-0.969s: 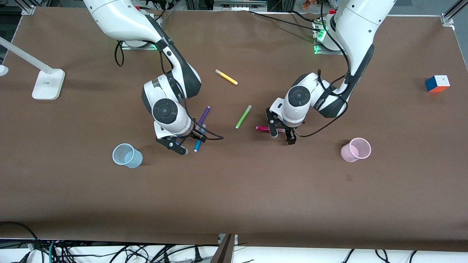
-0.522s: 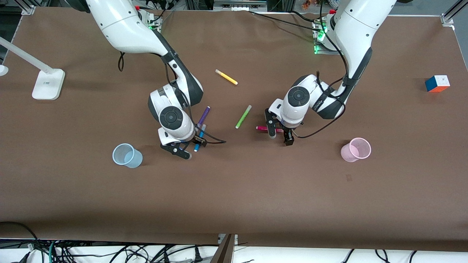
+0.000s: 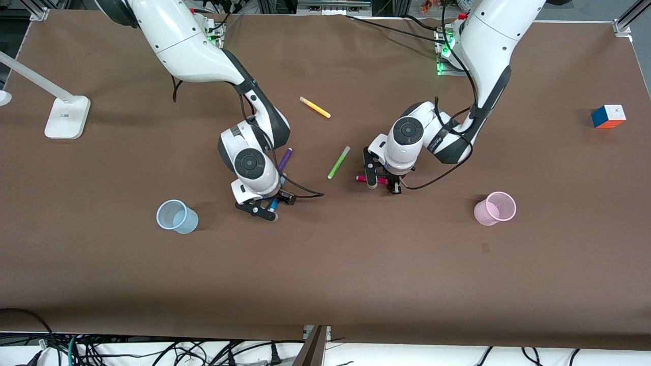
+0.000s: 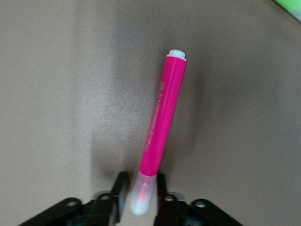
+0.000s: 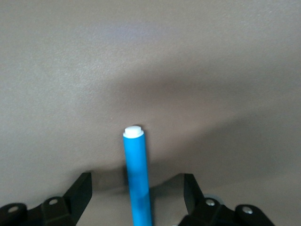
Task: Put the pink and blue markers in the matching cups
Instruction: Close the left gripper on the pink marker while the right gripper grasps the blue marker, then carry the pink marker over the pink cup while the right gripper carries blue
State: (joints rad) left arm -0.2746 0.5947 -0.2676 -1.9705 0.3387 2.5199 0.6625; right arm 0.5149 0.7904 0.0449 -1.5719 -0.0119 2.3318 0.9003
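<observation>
The pink marker (image 4: 162, 117) lies flat on the worktop (image 3: 325, 264), and the left claw (image 3: 381, 185) is down over its clear-capped end with its fingers (image 4: 120, 186) closing around the cap, not yet gripping it. The pink cup (image 3: 494, 208) stands upright toward the left arm's end of the worktop, well apart from that marker. The blue marker (image 5: 138, 176) also lies on the worktop, between the spread fingers of the right claw (image 3: 264, 209), which touch neither side of it. The blue cup (image 3: 176, 216) stands upright toward the right arm's end. A green marker (image 3: 338, 161) lies between the two claws.
</observation>
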